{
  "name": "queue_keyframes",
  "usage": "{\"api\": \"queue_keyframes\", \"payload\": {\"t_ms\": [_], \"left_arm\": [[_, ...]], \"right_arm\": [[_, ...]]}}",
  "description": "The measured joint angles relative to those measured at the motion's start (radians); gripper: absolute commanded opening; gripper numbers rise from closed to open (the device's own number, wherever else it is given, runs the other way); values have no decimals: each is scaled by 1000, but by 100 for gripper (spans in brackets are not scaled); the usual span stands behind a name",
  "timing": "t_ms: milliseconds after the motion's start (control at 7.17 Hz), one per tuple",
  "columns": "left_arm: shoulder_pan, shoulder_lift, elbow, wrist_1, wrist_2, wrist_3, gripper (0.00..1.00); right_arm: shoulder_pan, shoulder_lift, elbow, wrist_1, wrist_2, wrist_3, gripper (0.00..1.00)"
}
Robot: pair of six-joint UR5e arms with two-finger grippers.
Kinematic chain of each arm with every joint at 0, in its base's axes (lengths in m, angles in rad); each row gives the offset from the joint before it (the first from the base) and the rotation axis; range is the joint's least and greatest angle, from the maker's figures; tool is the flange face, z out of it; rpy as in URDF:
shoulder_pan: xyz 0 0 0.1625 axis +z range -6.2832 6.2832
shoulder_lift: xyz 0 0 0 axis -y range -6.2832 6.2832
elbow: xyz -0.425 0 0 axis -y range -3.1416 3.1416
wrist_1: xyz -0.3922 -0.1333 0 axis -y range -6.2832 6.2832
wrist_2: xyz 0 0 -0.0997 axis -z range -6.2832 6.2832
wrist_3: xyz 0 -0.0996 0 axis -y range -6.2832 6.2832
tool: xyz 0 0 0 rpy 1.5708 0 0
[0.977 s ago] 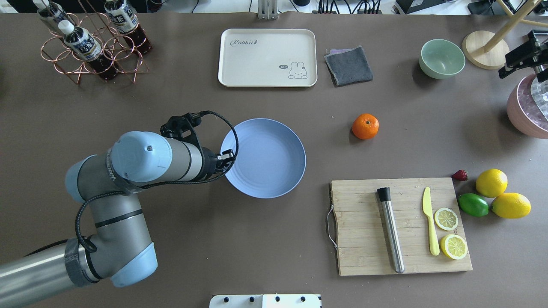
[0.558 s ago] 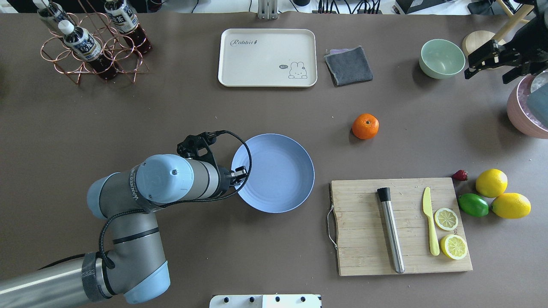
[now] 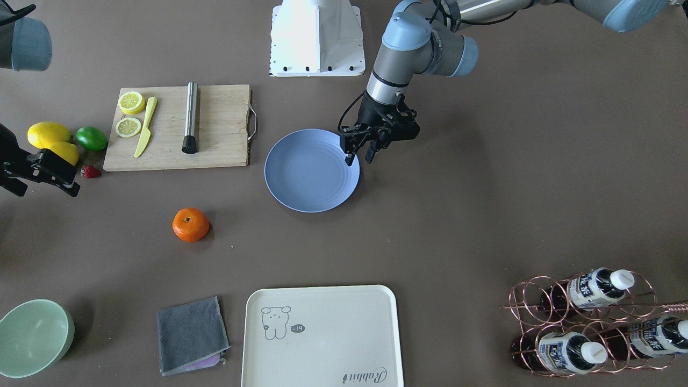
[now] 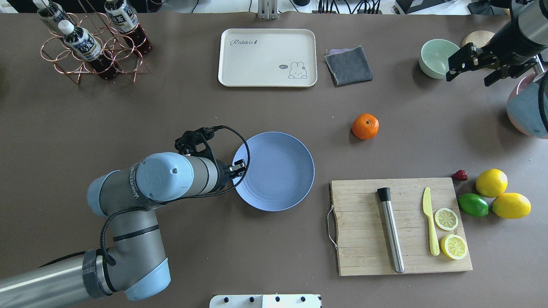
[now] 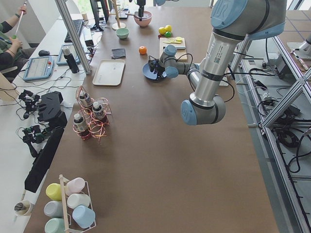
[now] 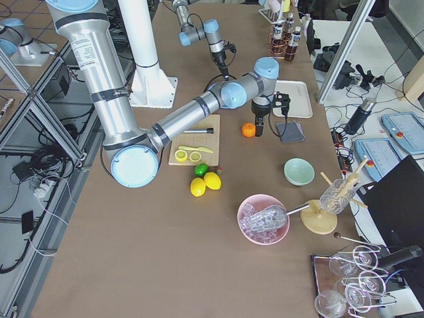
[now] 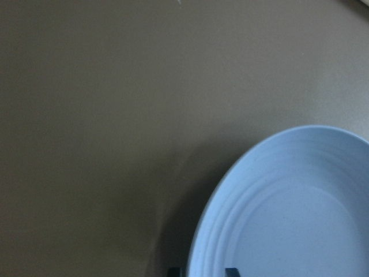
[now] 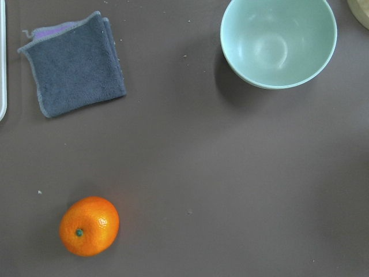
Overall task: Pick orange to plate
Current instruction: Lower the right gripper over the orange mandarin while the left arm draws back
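Observation:
The orange (image 4: 365,126) lies alone on the brown table, right of and beyond the light-blue plate (image 4: 278,171); the right wrist view shows the orange (image 8: 89,225) at lower left. My left gripper (image 4: 239,164) is at the plate's left rim. Across the table, that gripper (image 3: 359,157) has its fingers apart, one over the plate (image 3: 309,172) and one outside it. The left wrist view shows two dark fingertips (image 7: 230,271) either side of the rim. My right gripper (image 4: 469,79) hangs open and holds nothing beside the green bowl, far right of the orange.
A pale green bowl (image 4: 441,57), grey cloth (image 4: 349,65) and cream tray (image 4: 267,57) line the far side. A cutting board (image 4: 400,226) holds a knife, lemon slices and a metal tube. Lemons (image 4: 491,182), a lime (image 4: 473,205), a bottle rack (image 4: 92,40).
The left gripper dragged the plate right and toward the robot, then the plate stopped and the gripper shifted slightly. The right arm swung in from the right edge toward the green bowl.

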Motion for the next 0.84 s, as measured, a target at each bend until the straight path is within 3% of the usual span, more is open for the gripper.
{"api": "queue_keyframes", "payload": {"t_ms": [558,837], "left_arm": [[-124,11,-21,4,-93,91,98],[-147,23,-28,4,-97,125,98]], "right_arm": [[-224,34,-64,219,-198,273,100],[-317,86,-130,245,-291,345,100]]}}
